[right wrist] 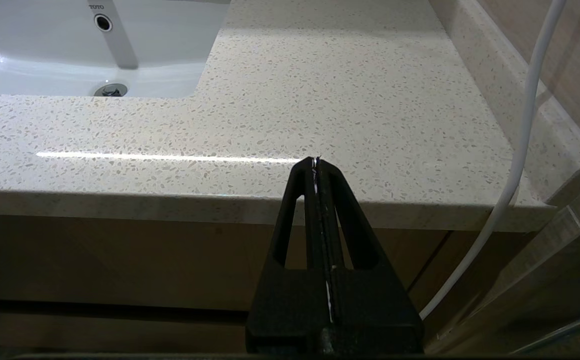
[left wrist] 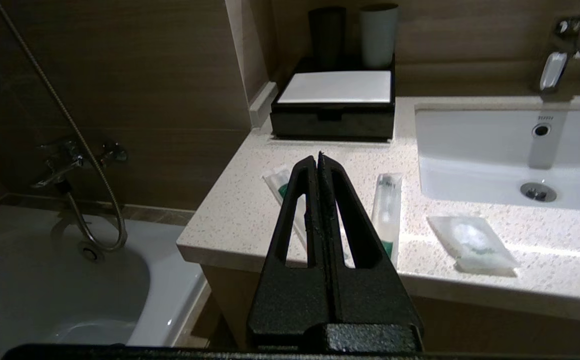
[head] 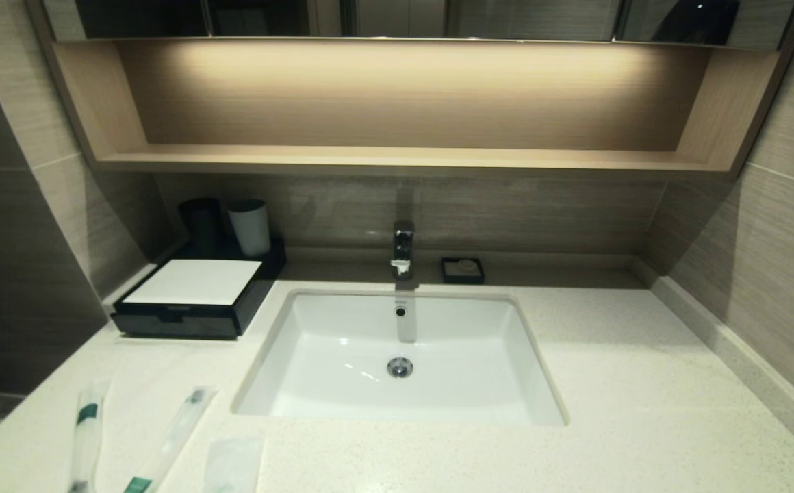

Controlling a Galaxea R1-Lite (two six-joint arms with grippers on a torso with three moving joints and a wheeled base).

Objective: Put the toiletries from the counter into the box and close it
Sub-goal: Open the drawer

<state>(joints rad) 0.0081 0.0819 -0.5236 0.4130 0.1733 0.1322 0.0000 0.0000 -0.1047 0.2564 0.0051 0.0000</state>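
Observation:
Two long clear sachets with green bands point(head: 87, 428) point(head: 172, 438) and a squarish clear packet point(head: 234, 464) lie at the counter's point(head: 609, 383) front left. In the left wrist view they show as sachet point(left wrist: 281, 184), sachet point(left wrist: 387, 210) and packet point(left wrist: 472, 242). The black box with a white top point(head: 195, 296) stands at the back left, its front drawer shut point(left wrist: 332, 102). My left gripper point(left wrist: 318, 156) is shut and empty, held off the counter's front edge before the sachets. My right gripper point(right wrist: 316, 160) is shut and empty, before the counter's front right edge. Neither gripper shows in the head view.
A black cup point(head: 200, 222) and a white cup point(head: 249, 226) stand behind the box. The white sink point(head: 400, 356) with its faucet point(head: 402, 250) sits mid-counter. A small black soap dish point(head: 463, 270) is at the back. A bathtub point(left wrist: 70, 290) lies left, a white cable point(right wrist: 520, 150) right.

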